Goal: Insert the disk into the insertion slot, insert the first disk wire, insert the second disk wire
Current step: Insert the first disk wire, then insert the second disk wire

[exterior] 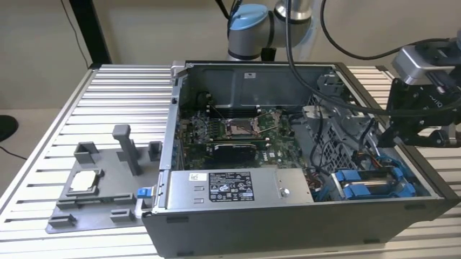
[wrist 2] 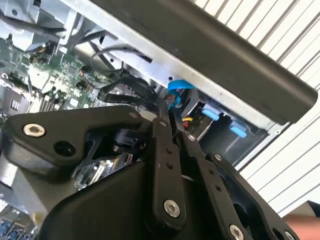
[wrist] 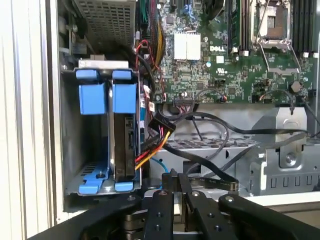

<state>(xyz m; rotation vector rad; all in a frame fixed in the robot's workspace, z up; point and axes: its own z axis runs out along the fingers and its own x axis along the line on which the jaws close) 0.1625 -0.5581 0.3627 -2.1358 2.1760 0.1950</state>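
The disk (wrist: 123,142) stands on edge in its bright blue carrier inside the insertion slot (wrist: 70,150); in the exterior view the disk (exterior: 371,186) is at the case's front right corner. A bundle of red, yellow and orange wires (wrist: 150,150) runs into the disk's side. A thin blue disk wire (wrist: 159,162) curves to my gripper (wrist: 177,176), whose fingers look shut on its end. In the second wrist view the gripper (wrist 2: 171,111) has the blue wire (wrist 2: 177,89) at its tips. The gripper (exterior: 418,139) hangs over the case's right wall.
The open computer case (exterior: 288,226) lies on a slatted metal table (exterior: 108,102). Inside are the green motherboard (wrist: 210,70), a grey power-supply box (exterior: 238,186) and loose black cables (wrist: 210,172). A grey fixture (exterior: 101,183) sits at the exterior view's left.
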